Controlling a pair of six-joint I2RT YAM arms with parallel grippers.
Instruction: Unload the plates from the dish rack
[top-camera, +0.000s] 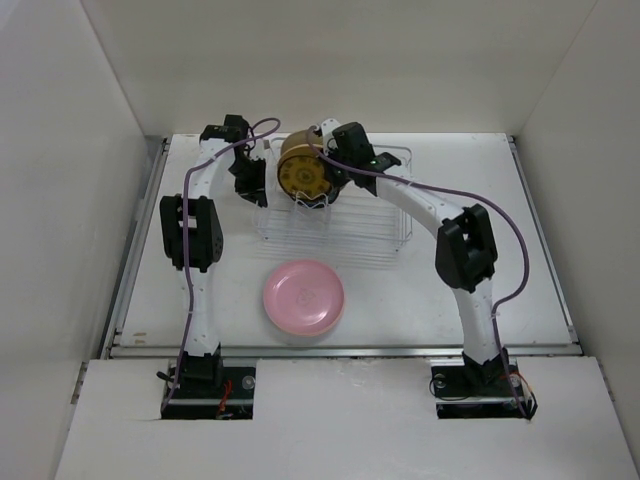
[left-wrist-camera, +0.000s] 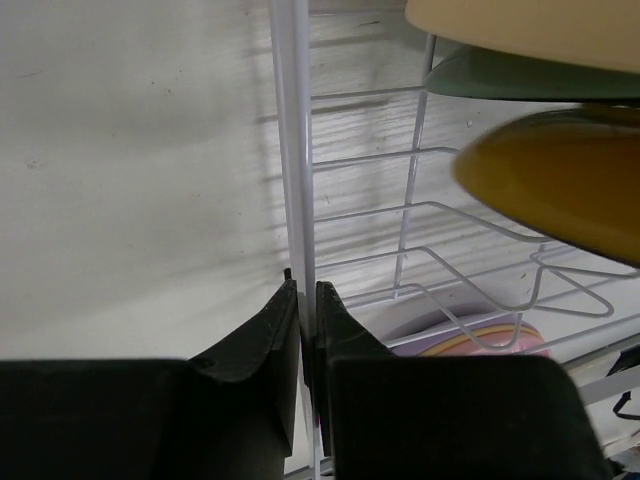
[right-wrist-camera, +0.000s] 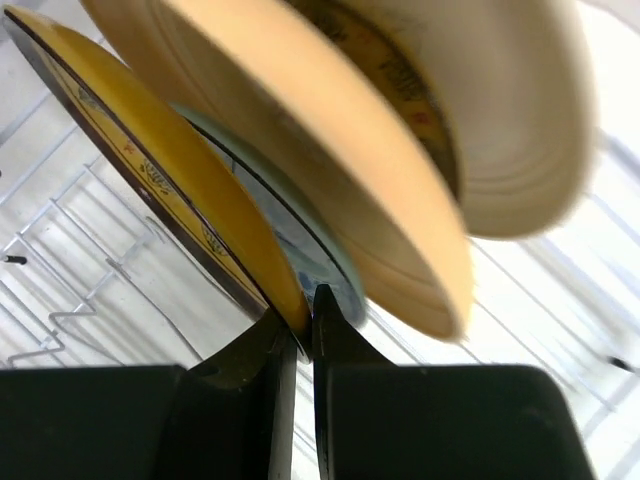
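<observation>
— Grippers first. How does the right gripper (right-wrist-camera: 299, 312) stand?

— Pressed together on the amber plate (right-wrist-camera: 170, 170). Its two black fingers (right-wrist-camera: 240, 400) pinch the plate's right-hand rim, which runs in between the tips.

— And the left gripper (left-wrist-camera: 303, 298)?

— Clamped as well, on a white wire of the dish rack (left-wrist-camera: 295, 150). In the left wrist view the wire passes straight between the tips with hardly any gap. From above, that gripper sits at the rack's left end.

— Where exactly is the amber plate?

— At the far left corner of the rack, seen from above, tilted with its patterned face up toward the camera. Whether its edge touches the wires, I cannot tell.

— What is next to it?

— A teal plate (right-wrist-camera: 325, 265) just behind it. Beyond that is a cream-backed plate (right-wrist-camera: 330, 130) with an amber-brown pattern on its inner face, blurred in the right wrist view. The left wrist view shows the same three over the rack's wires: cream at the top, teal under it, amber lowest.

— And outside the rack?

— A pink plate (top-camera: 303, 297) lies flat on the white table (top-camera: 480, 290), near the rack's front side and between the two arms. Low in the left wrist view, through the wires, are stacked plates (left-wrist-camera: 485, 340) with lavender, yellow and pink rims, one on another.
</observation>
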